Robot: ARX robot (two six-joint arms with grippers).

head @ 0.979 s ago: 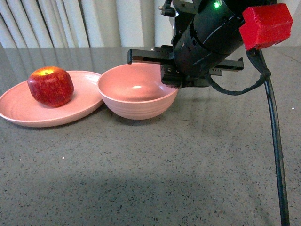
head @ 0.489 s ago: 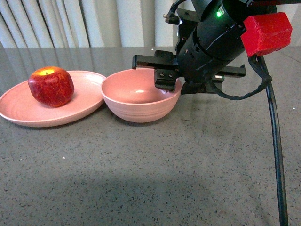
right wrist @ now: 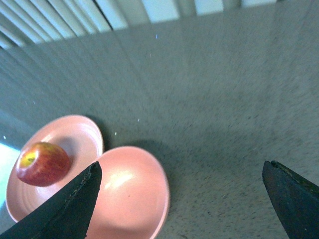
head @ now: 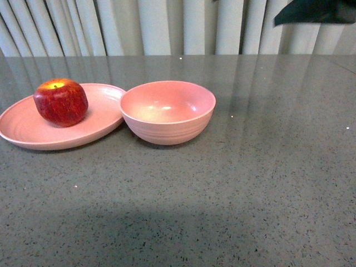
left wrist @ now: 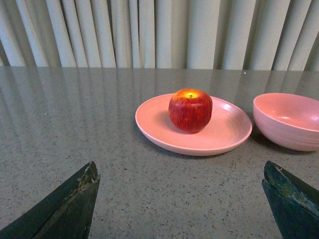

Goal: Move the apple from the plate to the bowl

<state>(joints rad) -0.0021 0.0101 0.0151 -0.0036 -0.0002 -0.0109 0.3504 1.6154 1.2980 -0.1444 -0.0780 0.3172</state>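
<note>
The dark-red apple (head: 61, 102) rests on the far part of the shallow pink plate (head: 22, 130) at the left. The deep pink bowl (head: 167, 111) stands empty, touching the plate's right rim. In the left wrist view my left gripper (left wrist: 180, 169) is open low over the table, short of the plate (left wrist: 219, 134), with the apple (left wrist: 190, 110) straight ahead and the bowl (left wrist: 289, 122) beside it. My right gripper (right wrist: 180, 167) is open high above the table, looking down on the bowl (right wrist: 129, 194), the plate (right wrist: 75, 139) and the apple (right wrist: 42, 163).
Everything stands on a grey speckled tabletop (head: 222, 194), and pale curtains (head: 167, 25) hang behind it. A dark piece of the right arm (head: 317, 11) shows at the top right corner of the front view.
The right arm, which hung beside the bowl's right rim, has risen almost out of the front view. The apple, plate and bowl have stayed put.
</note>
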